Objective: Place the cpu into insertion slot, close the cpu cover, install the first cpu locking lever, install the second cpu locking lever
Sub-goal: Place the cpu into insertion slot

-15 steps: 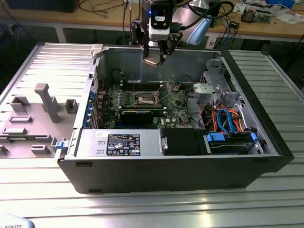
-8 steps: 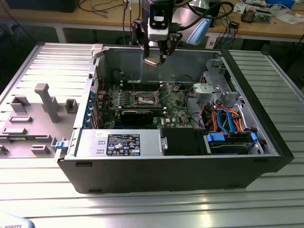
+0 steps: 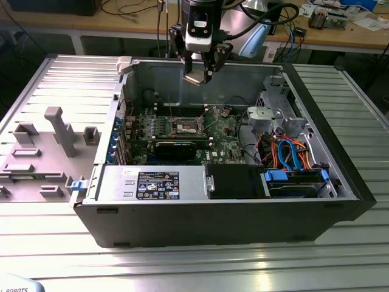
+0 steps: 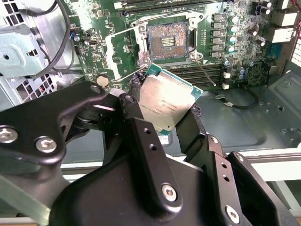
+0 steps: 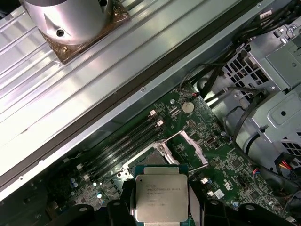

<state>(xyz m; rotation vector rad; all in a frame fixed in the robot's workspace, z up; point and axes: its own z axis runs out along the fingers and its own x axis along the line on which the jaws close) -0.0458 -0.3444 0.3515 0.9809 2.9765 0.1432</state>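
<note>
We hold the cpu (image 4: pixel 165 104) clamped between the jaws of our gripper (image 3: pixel 199 74), high above the slot (image 4: pixel 167 41) and well apart from it. The slot lies open on the green board (image 4: pixel 91 59), its dark centre bare.

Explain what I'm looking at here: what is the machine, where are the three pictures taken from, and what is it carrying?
This is one robot arm working over an opened desktop computer that lies on a slatted metal table. The exterior view is taken from a camera standing off the arm. Both wrist views come from cameras riding on the arm and looking down past its pincer. The pincer is shut on a flat square processor chip, held by its edges above the green circuit board. The square socket on that board is open and empty. A grey plate with upright blocks lies at the exterior view's left.
</note>
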